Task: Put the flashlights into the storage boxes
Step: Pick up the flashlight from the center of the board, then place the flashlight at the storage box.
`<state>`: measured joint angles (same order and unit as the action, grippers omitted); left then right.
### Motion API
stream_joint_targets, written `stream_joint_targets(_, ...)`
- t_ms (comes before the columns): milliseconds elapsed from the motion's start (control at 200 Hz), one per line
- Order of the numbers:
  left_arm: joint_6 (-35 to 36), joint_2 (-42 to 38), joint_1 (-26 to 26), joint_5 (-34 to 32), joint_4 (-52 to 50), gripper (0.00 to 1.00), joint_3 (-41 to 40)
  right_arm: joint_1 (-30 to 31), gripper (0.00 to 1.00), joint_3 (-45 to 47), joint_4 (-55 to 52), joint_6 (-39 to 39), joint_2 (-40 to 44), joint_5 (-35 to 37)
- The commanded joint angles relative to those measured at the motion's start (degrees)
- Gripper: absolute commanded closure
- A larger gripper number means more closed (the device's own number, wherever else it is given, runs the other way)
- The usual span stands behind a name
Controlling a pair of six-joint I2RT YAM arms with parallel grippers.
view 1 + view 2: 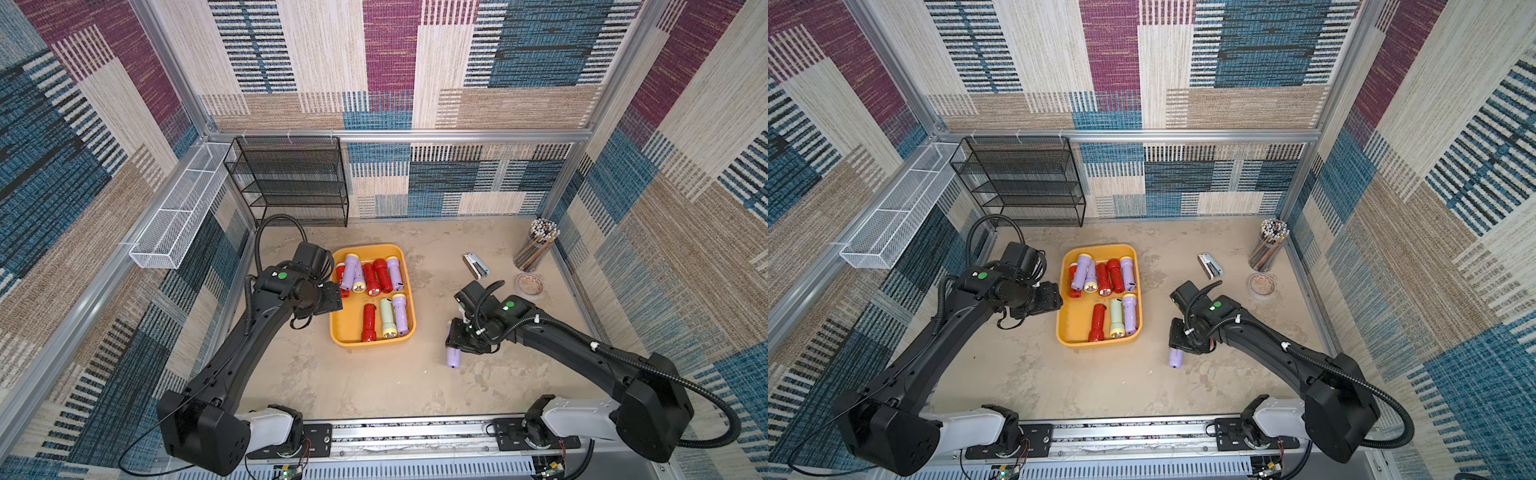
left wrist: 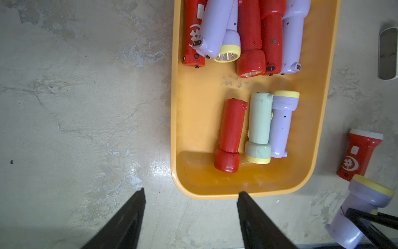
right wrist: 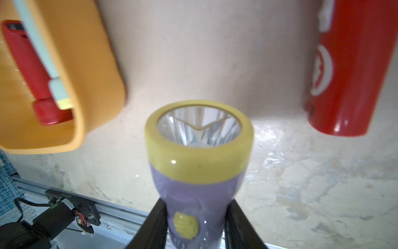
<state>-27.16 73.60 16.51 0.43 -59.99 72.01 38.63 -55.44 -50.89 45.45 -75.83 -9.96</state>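
The yellow-orange storage box [image 1: 353,328] [image 1: 1077,320] [image 2: 200,129] holds several flashlights, red, lilac and one pale green [image 1: 388,318]. My right gripper [image 3: 197,202] [image 1: 457,338] is shut on the body of a lilac flashlight [image 3: 198,172] [image 1: 453,357] [image 1: 1175,358] to the right of the box. A red flashlight [image 2: 359,155] [image 3: 349,75] lies on the table beside it, mostly hidden under my right wrist in both top views. My left gripper [image 2: 192,191] [image 1: 334,299] stands open and empty at the box's left rim.
A grey stapler [image 1: 476,265], a tape roll [image 1: 528,286] and a cup of pencils [image 1: 536,245] sit at the back right. A black mesh rack [image 1: 291,183] stands against the back wall. A white wire basket [image 1: 174,216] hangs on the left wall.
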Motion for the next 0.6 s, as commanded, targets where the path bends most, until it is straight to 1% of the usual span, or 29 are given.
stream_joint_targets(0,1.9,-0.9,-1.8,0.6,-1.3,0.29,-0.6,2.5,0.58,-8.0,-1.3,0.4,-4.7,2.8)
stream_joint_targets(130,2.6,-2.6,-4.3,1.4,-1.5,0.29,-1.3,5.2,0.58,-19.6,-1.6,-1.4,-12.9,3.3)
stream_joint_targets(255,3.1,-3.8,-6.4,2.5,-1.7,0.29,-1.9,7.5,0.58,-30.3,-1.5,-3.7,-22.8,2.9)
stream_joint_targets(431,3.8,-5.0,-9.0,3.4,-2.4,0.3,-2.5,10.2,0.59,-45.9,-2.2,-6.1,-36.3,1.1)
stream_joint_targets(596,4.0,-6.7,-10.7,4.0,-3.5,0.3,-3.1,12.1,0.59,-60.2,-5.5,-8.2,-48.3,-0.9)
